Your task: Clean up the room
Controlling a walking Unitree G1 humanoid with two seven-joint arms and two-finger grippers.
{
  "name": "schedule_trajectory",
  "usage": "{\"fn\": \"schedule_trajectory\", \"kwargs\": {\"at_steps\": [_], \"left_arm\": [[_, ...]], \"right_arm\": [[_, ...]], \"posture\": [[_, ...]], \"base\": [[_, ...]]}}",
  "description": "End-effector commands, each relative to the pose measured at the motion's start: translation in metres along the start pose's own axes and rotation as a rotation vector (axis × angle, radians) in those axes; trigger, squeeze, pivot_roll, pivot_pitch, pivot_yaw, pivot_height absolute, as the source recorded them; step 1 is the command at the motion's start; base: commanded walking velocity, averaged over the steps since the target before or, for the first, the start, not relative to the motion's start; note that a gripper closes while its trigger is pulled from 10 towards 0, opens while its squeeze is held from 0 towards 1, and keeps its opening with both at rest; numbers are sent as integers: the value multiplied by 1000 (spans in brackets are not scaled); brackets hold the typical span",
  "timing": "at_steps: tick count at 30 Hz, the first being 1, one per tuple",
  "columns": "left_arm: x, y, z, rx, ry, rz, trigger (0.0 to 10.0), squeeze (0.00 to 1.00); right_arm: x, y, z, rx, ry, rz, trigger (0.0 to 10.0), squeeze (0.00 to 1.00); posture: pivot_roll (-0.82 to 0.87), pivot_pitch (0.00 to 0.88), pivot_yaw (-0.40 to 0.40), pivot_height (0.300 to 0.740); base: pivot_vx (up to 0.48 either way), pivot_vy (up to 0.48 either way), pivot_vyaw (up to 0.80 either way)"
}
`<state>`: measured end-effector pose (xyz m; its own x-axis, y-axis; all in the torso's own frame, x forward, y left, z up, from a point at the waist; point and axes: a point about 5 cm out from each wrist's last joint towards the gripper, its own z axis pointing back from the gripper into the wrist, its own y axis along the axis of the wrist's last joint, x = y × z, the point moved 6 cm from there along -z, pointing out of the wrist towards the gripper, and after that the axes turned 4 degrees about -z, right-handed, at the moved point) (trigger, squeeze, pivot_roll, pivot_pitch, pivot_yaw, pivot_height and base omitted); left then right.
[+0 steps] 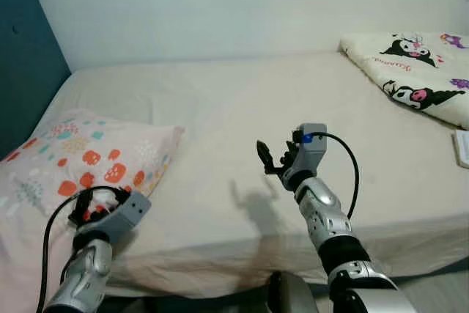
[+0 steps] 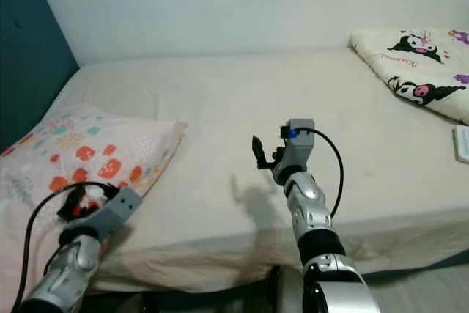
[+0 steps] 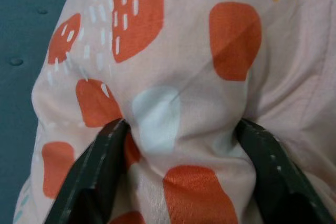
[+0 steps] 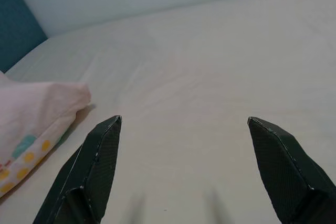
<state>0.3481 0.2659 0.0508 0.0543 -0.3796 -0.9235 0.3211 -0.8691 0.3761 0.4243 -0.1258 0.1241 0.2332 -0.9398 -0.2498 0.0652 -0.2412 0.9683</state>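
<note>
We see the pillow (image 1: 88,159) lying at about eight o'clock on the bed (image 1: 242,108), against the teal wall (image 1: 22,64). Our left gripper (image 3: 176,150) pinches a fold of its patterned cover between both fingers. Our right gripper (image 1: 272,157) hovers over the bare sheet near six o'clock, fingers spread apart, holding nothing. A cartoon blanket (image 1: 418,71) sits at two o'clock.

1. a bed (image 1: 242,108) with a cream sheet stands against the wall.
2. a patterned pink pillow (image 1: 80,155) lies at its left end.
3. a cartoon-print blanket (image 1: 421,71) lies folded at its far right.
</note>
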Motion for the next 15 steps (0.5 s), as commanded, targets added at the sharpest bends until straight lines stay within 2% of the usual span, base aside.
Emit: {"fn": "schedule_trajectory", "kwargs": {"at_steps": [1, 4, 6, 13, 15], "left_arm": [[-7, -17, -5, -48, 18, -21, 0, 0], [-14, -18, -12, -54, 37, -22, 0, 0], [-24, -13, -19, -48, 66, -16, 0, 0], [-33, -8, -27, -38, 92, 1, 0, 0], [-39, -3, -31, -34, 110, 59, 0, 0]], "right_arm": [[2, 0, 2, -1, -8, -20, 10000, 0], [3, 1, 3, 2, -11, -18, 10000, 0], [5, 2, 4, 6, -18, -18, 10000, 0], [4, 6, 4, 16, -20, -18, 10000, 0], [4, 8, 5, 19, -20, -14, 10000, 0]], "posture": [[-17, 64, -21, 471], [-18, 67, -19, 471], [-20, 68, -16, 471], [-27, 67, -12, 471], [-31, 67, -14, 471]], "base": [[0, 0, 0], [0, 0, 0], [0, 0, 0], [0, 0, 0], [0, 0, 0]]}}
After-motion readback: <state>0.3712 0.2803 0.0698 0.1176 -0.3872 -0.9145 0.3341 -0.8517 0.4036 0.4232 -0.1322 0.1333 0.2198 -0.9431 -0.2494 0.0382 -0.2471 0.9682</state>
